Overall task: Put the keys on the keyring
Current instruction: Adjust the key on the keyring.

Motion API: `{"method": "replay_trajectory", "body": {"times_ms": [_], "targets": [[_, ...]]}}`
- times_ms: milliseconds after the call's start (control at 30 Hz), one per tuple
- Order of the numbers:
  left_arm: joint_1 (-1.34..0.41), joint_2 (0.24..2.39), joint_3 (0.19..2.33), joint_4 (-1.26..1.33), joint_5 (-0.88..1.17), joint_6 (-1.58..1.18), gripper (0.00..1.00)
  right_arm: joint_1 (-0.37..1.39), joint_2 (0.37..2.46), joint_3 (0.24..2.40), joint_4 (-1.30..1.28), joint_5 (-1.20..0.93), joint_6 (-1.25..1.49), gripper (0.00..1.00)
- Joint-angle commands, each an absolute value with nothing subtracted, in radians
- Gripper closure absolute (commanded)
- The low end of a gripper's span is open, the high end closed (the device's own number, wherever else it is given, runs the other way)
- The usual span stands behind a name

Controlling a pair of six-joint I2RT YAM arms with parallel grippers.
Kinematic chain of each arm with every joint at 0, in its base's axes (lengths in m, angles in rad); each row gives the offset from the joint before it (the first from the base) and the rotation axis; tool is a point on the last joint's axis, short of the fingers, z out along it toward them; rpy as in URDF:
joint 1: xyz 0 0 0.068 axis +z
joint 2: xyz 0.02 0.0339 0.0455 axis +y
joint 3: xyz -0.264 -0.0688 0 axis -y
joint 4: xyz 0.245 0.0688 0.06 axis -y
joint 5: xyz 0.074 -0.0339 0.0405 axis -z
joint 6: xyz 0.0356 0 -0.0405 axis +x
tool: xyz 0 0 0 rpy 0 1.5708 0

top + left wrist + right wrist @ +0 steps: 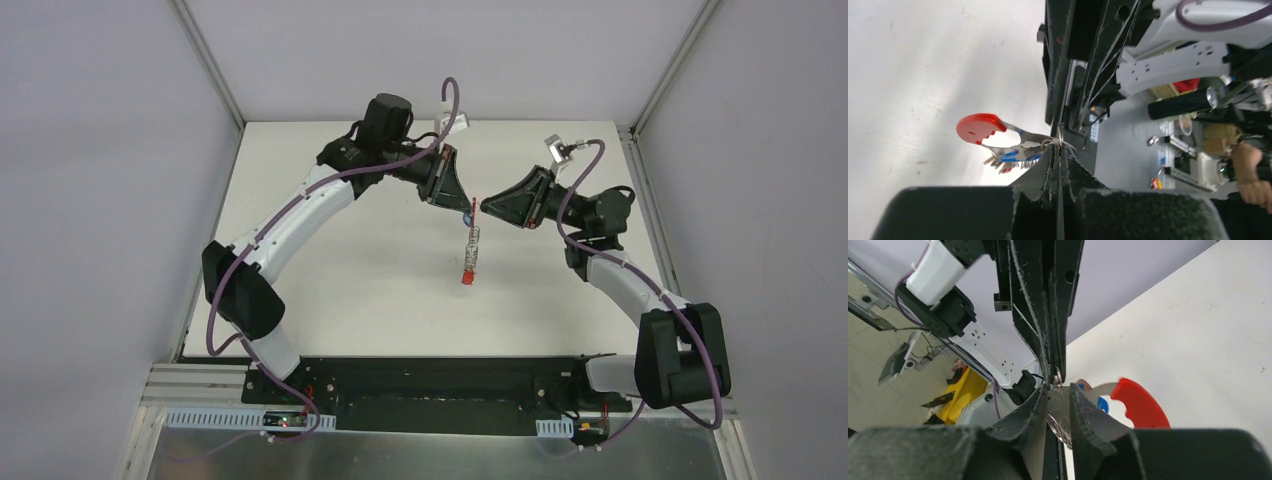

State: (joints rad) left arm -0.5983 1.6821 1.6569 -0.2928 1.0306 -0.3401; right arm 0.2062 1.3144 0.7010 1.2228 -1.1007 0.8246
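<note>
The white table [350,270] carries the whole scene; over its middle the left arm [300,205] and the right arm [620,275] reach in from either side, so that their tips meet nose to nose above the table's centre.

The left gripper [1060,150] is clamped tight, its fingers pressed together on the grey end of the keyring [472,245]; the right gripper [1058,402] faces it from the other side of the table, its fingers a little apart with grey metal and a small wire ring [1055,422] in the gap; whether they pinch that metal cannot be told.

From above, the keyring is seen nearly edge-on, apparently lifted off the table; its long axis runs from the meeting fingertips toward the table's near edge; the grey end is at the grippers, and the red half [980,128] points away from them, toward that near edge.

The keys [1015,156] hang bunched along the grey side, blue tags showing; their number cannot be made out.
</note>
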Motion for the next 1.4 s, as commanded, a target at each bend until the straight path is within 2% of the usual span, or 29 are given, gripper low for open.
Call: {"method": "replay_trajectory", "body": {"times_ms": [0,100,200,500,667,1100,1200,1300,1367], "targets": [[-0.638,1.681,1.825,-0.773,0.932,0.068,1.00,0.201,1.253,0.743,1.172,-1.189,0.661,0.70],[-0.679,1.723,1.948,-0.978,0.837,0.208,1.00,0.201,1.242,0.753,1.135,-1.230,0.608,0.60],[-0.716,1.761,2.038,-1.110,0.774,0.267,1.00,0.209,1.237,0.761,1.123,-1.263,0.582,0.55],[-0.758,1.803,2.119,-1.119,0.738,0.206,1.00,0.261,1.226,0.769,1.086,-1.324,0.549,0.52],[-0.759,1.806,2.118,-1.093,0.749,0.183,1.00,0.293,1.226,0.774,0.951,-1.339,0.437,0.53],[-0.759,1.812,2.098,-1.050,0.794,0.154,1.00,0.331,1.247,0.794,0.839,-1.319,0.366,0.75],[-0.759,1.813,2.094,-1.048,0.794,0.152,1.00,0.337,1.249,0.795,0.838,-1.322,0.370,0.85],[-0.758,1.815,2.092,-1.044,0.787,0.150,1.00,0.340,1.250,0.799,0.838,-1.332,0.372,1.00],[-0.757,1.813,2.092,-1.037,0.783,0.150,1.00,0.341,1.249,0.802,0.847,-1.337,0.381,1.00]]}}
